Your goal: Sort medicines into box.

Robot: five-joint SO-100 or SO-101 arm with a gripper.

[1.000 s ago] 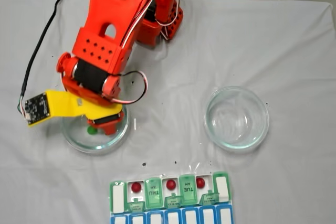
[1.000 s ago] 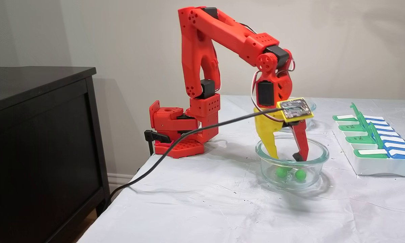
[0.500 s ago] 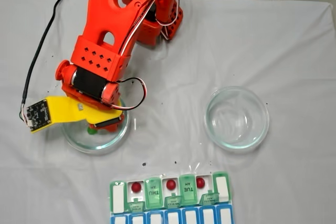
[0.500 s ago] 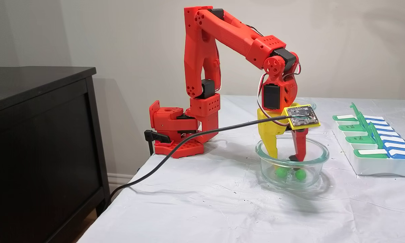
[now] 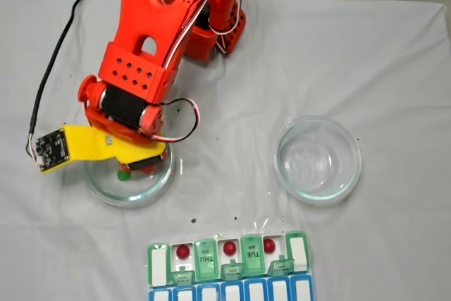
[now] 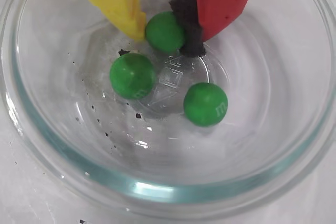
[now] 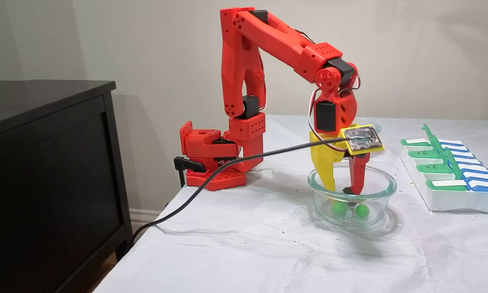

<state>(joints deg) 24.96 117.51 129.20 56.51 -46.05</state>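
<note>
In the wrist view we see our gripper [image 6: 167, 31], one yellow finger [image 6: 116, 1] and one red finger with a black foam pad [image 6: 223, 1], closed down on a glossy round green pill [image 6: 164, 31] inside the round clear glass dish [image 6: 47, 145]. Two more green pills [image 6: 132, 75] lie loose on the dish floor just beside it. The flat white pill organizer with translucent green lids [image 5: 229, 262] sits well apart, three dark red pills [image 5: 229, 247] already in open compartments. We judge the risk to be slippage: the pill is smooth and round, pinched near the fingertips, so lifting quickly or clipping the dish wall could squirt it free. It could then roll off across the white tablecloth [image 5: 366, 54].
</note>
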